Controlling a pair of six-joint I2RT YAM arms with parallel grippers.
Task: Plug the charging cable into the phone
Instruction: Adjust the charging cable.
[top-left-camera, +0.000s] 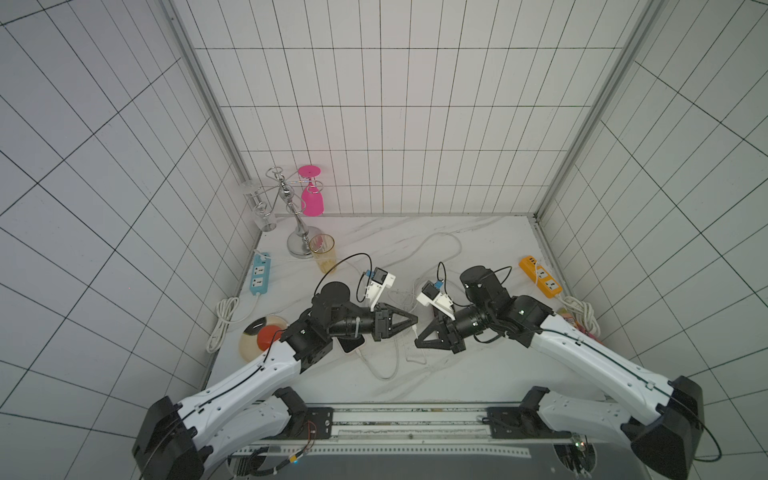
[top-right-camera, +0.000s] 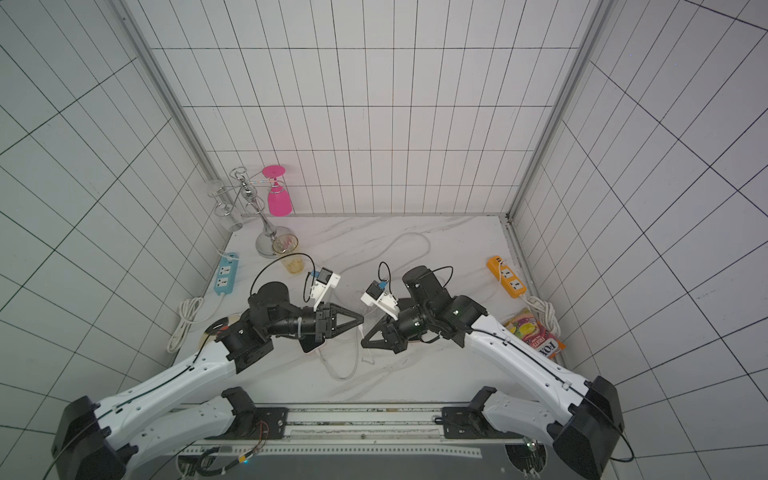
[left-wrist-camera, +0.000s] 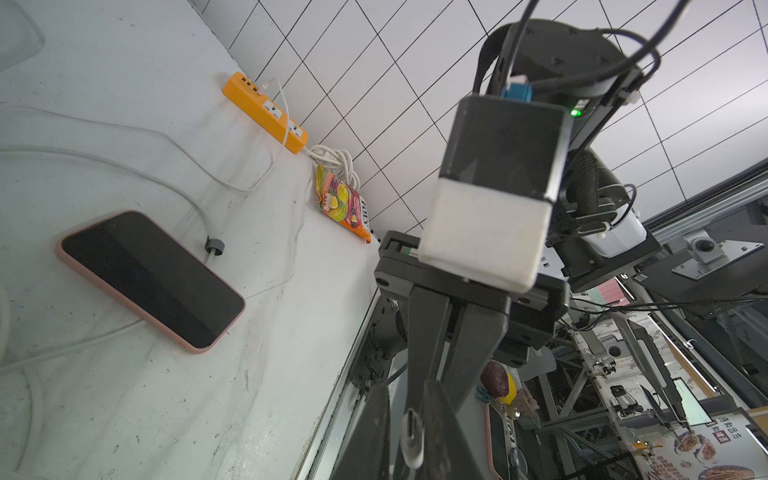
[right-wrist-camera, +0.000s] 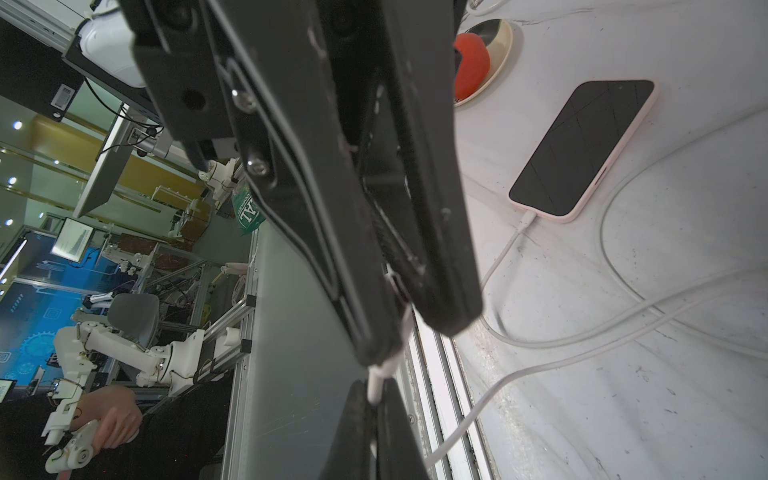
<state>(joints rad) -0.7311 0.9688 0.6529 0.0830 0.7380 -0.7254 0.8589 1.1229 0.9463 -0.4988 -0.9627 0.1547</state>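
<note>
Table (left-wrist-camera: 124, 415), bearing the phone (left-wrist-camera: 149, 282) flat, port end free; right gripper (top-left-camera: 417, 341), clamped on the charging cable (right-wrist-camera: 384, 365) aloft nearby; left gripper (top-left-camera: 417, 321), narrow about the plug (left-wrist-camera: 411, 436), firm pinch not discernible: hazards are the plug slipping or twisting at handover, and cable drag shifting the phone.

You had two grippers, the left gripper (top-left-camera: 416, 320) and the right gripper (top-left-camera: 416, 342). You had two phones on the table, a plugged phone (right-wrist-camera: 582, 149) and a bare phone (left-wrist-camera: 149, 282). You had two strips, a blue strip (top-left-camera: 259, 275) and an orange strip (top-left-camera: 540, 277). At least two thin cables showed, a plugged cable (right-wrist-camera: 527, 218) and a loose cable (right-wrist-camera: 375, 380); their loops were too tangled to count further. You had three glasses: a pink glass (top-left-camera: 312, 201), a clear glass (top-left-camera: 266, 218) and an amber glass (top-left-camera: 323, 249). You had one rack (top-left-camera: 297, 247), one plate (top-left-camera: 249, 351) and one packet (top-right-camera: 532, 332).
</note>
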